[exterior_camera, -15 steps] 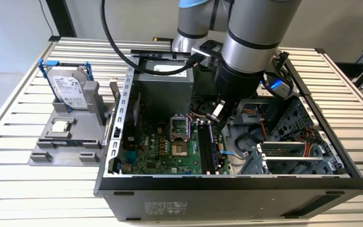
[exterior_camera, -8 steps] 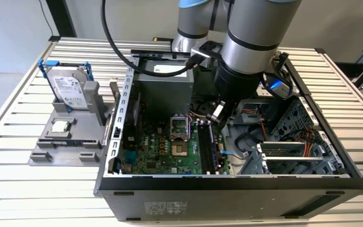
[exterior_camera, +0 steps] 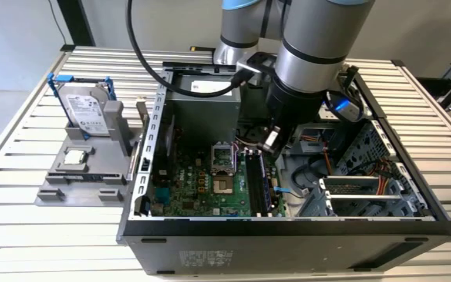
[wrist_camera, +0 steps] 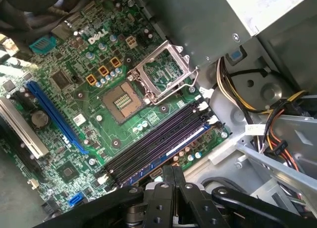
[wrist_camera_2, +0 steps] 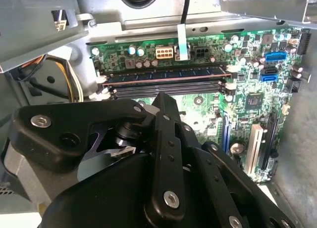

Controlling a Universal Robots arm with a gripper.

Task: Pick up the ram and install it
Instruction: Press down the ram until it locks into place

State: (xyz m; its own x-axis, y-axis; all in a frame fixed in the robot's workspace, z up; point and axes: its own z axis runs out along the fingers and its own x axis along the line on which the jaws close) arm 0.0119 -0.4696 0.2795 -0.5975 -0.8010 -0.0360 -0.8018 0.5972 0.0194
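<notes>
Your open computer case [exterior_camera: 413, 220] sits on the slatted surface [exterior_camera: 22, 235], green motherboard [exterior_camera: 209, 188] inside with its empty processor socket [wrist_camera: 121, 100] and raised latch frame. Your gripper [exterior_camera: 271, 140] is down inside the case, right above the black memory slots [wrist_camera: 158, 144]. The ram [wrist_camera_2: 166, 73] looks seated in the outermost slot, a bluish stick lying flat along the row, just beyond the jaws' tip. Jaws pressed together, nothing between them, as far as the first wrist view lets you judge. Yellow and orange cables [wrist_camera: 277, 124] crowd the slots' far side. Outside, on the exterior view's left, the hard drive [exterior_camera: 84, 111] stands in a grey holder [exterior_camera: 80, 176].
</notes>
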